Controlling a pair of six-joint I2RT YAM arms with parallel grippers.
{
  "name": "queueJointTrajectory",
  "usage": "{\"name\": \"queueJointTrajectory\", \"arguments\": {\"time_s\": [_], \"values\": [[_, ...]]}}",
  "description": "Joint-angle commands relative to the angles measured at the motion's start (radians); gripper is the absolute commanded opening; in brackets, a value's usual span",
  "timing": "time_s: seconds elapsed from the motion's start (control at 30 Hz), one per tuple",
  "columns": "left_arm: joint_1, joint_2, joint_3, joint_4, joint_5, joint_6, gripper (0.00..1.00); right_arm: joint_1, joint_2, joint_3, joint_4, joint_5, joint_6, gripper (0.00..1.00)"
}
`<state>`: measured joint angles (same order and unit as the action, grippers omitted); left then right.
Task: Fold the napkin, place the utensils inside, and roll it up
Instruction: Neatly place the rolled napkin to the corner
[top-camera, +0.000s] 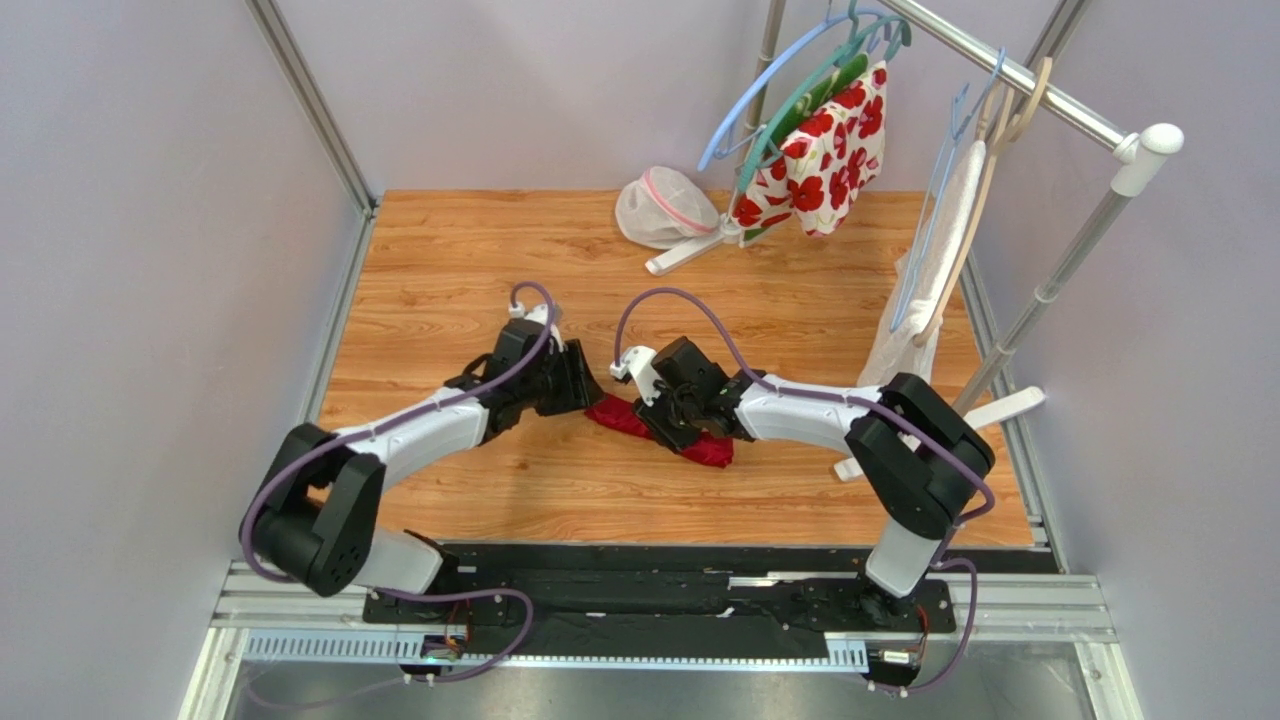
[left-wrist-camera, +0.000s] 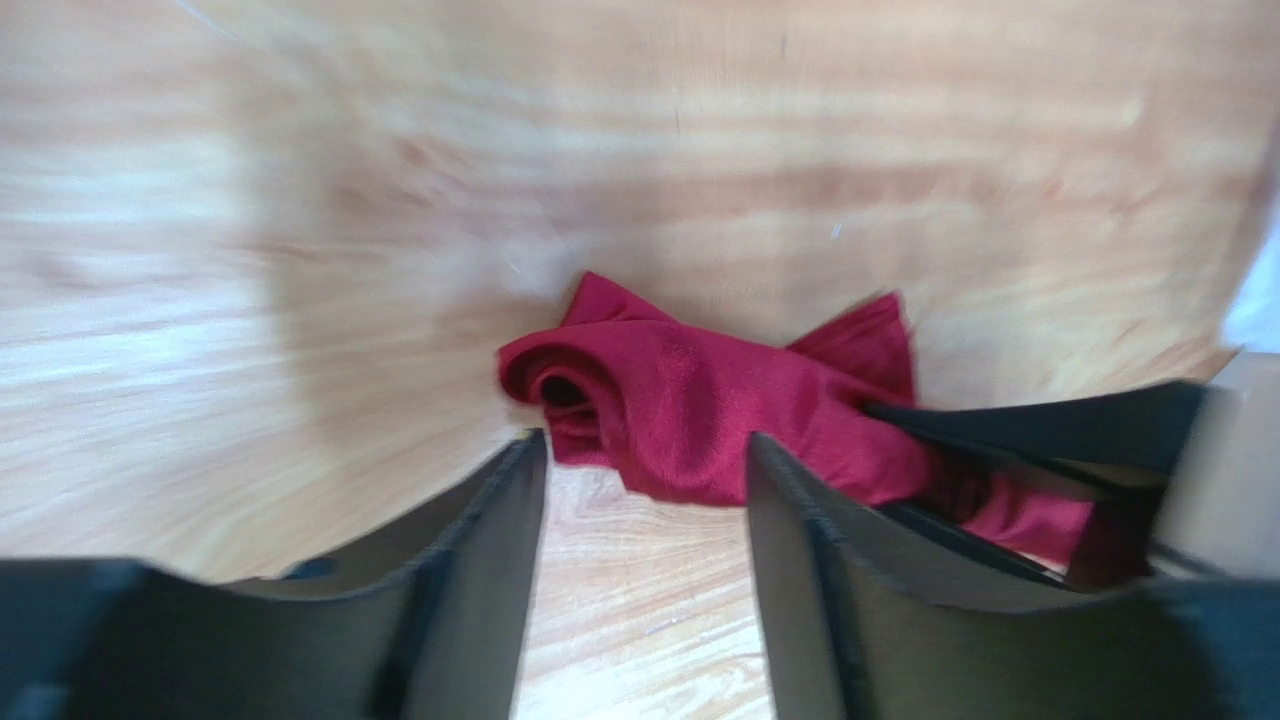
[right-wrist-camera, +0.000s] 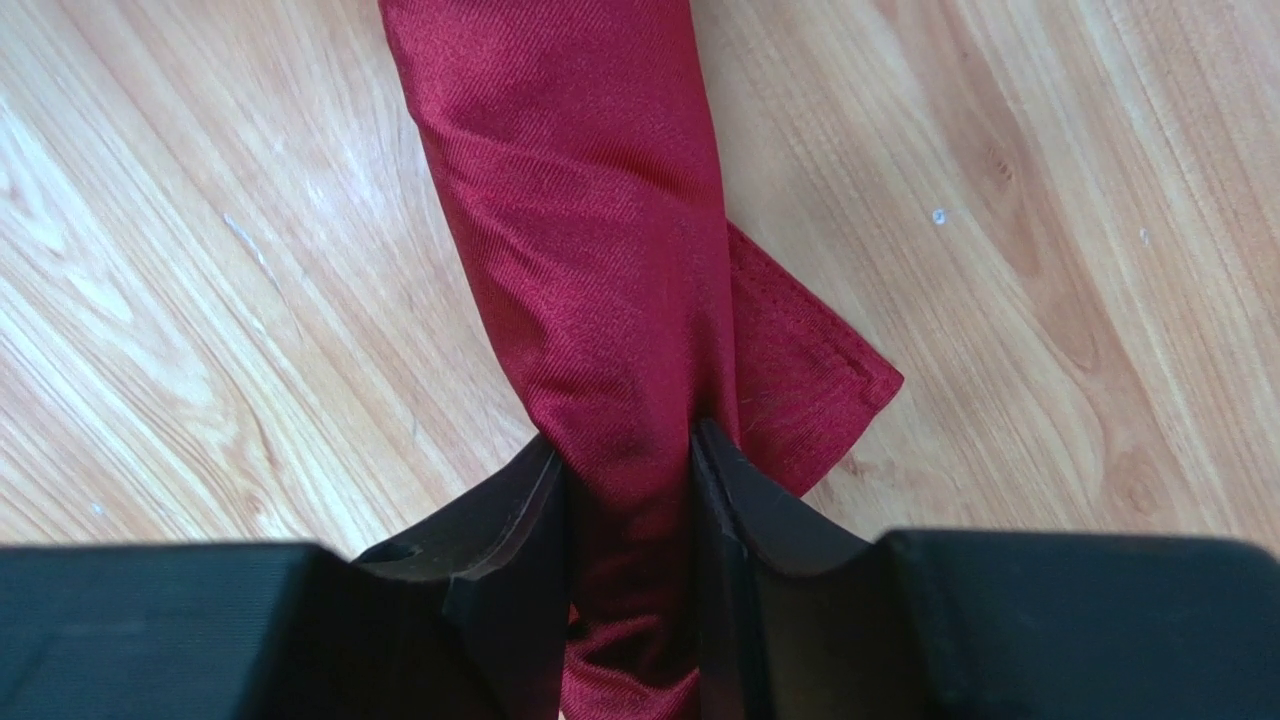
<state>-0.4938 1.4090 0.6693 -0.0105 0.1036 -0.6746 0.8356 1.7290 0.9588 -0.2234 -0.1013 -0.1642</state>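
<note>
- Right gripper (right-wrist-camera: 628, 447): jaws pinch the rolled napkin (right-wrist-camera: 586, 225) (a flat corner pokes out beside it).
- Left gripper (left-wrist-camera: 646, 458): jaws apart, empty, just short of the roll's end.
- From above: napkin lies mid worktop (top-camera: 451, 255), between both grippers.
</note>
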Motion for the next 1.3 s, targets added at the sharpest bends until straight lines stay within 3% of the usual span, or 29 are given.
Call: {"name": "queueJointTrajectory", "arguments": {"time_s": [0.0, 0.2, 0.53, 0.67, 0.9, 1.1, 1.27], "values": [[0.125, -0.175, 0.073, -0.149, -0.016, 0.017, 0.63, -0.009, 0.073, 0.024, -0.060, -0.055, 0.147, 0.33], [0.279, -0.378, 0.114, -0.336, -0.018, 0.090, 0.68, -0.009, 0.158, 0.138, -0.056, 0.049, 0.282, 0.33], [0.301, -0.600, 0.164, -0.528, 0.007, 0.170, 0.70, -0.023, 0.362, 0.449, -0.083, 0.173, 0.428, 0.33], [0.301, -0.642, 0.168, -0.562, 0.008, 0.171, 0.71, -0.038, 0.421, 0.547, -0.088, 0.173, 0.445, 0.39], [0.302, -0.676, 0.184, -0.611, 0.007, 0.194, 0.72, -0.044, 0.425, 0.669, -0.071, 0.079, 0.420, 0.70], [0.302, -0.716, 0.213, -0.635, 0.005, 0.214, 0.73, -0.036, 0.285, 0.657, 0.004, -0.020, 0.417, 0.97], [0.304, -0.749, 0.246, -0.683, -0.013, 0.244, 0.75, -0.010, 0.054, 0.546, 0.032, 0.002, 0.411, 1.00]]}}
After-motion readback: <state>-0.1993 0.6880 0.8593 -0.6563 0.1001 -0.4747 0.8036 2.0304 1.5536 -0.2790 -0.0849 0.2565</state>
